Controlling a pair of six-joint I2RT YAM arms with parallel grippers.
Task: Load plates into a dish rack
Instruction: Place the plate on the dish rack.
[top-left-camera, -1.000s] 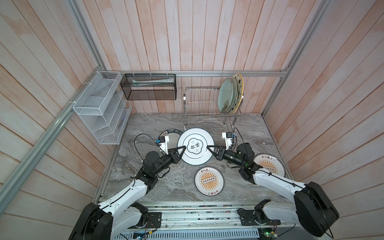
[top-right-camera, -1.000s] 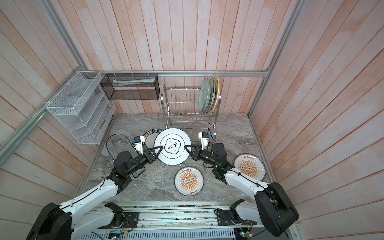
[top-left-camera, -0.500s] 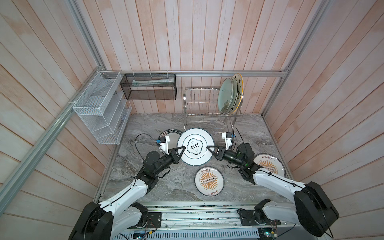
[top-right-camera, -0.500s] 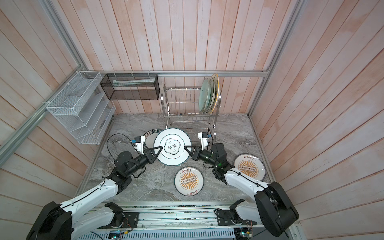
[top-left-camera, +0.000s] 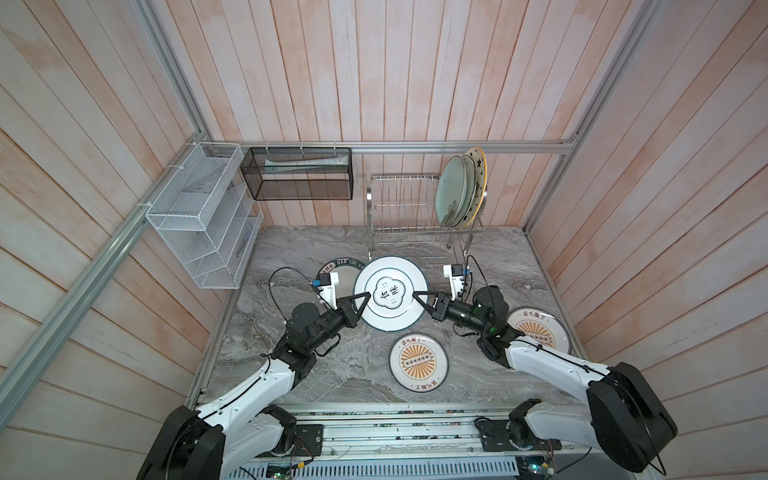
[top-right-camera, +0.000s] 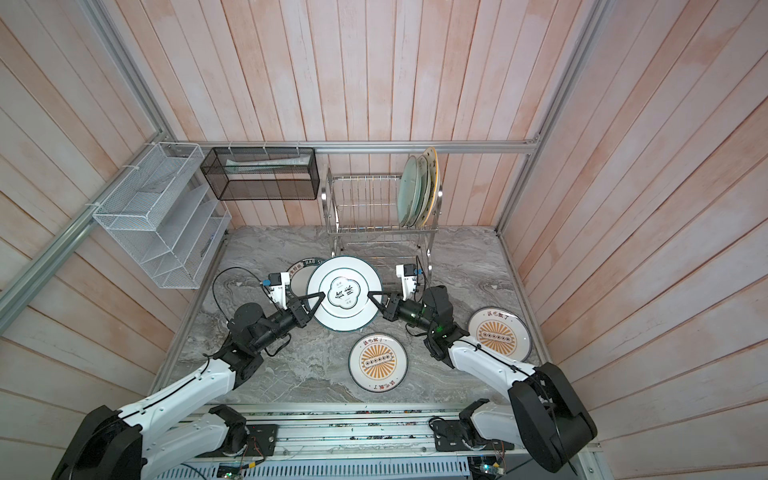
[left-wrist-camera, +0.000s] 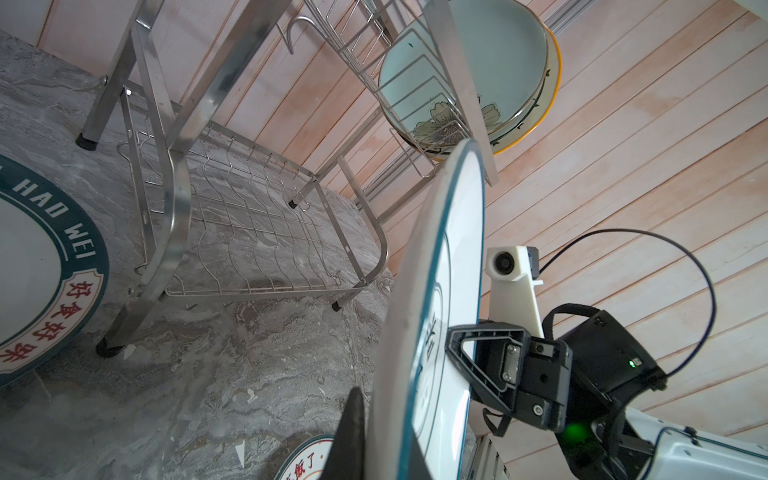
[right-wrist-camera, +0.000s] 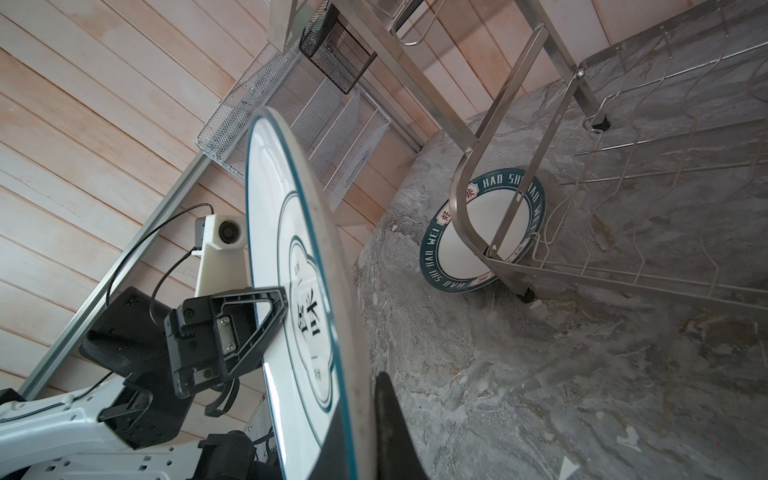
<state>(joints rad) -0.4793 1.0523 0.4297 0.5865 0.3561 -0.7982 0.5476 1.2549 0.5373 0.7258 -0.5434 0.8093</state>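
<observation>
- The left gripper (top-left-camera: 365, 296) has its fingers clamped on the left rim of the green quatrefoil plate (top-left-camera: 390, 293). A second ago they stood wider.
- The right gripper (top-left-camera: 416, 296) pinches the opposite rim, same as before.
- The plate has hardly moved in both top views. It is held between the arms and looks raised off the desk (top-left-camera: 311, 249), just in front of the dish rack (top-left-camera: 399, 199). It overlaps the green-lettered plate (top-left-camera: 338, 270), which lies flat to its far left.
- The rack's upper tier has three upright plates (top-left-camera: 451, 195) at its right end. The slots to their left are free, and the lower tier is bare.
- Two sunburst plates lie flat on the desk, one near (top-left-camera: 418, 362) and one right (top-left-camera: 537, 329).
- Judgement: the two-arm grip looks complete. The next move is likely to lift the plate, tip it upright and slot it in. Four plates are still to load, counting this one.
</observation>
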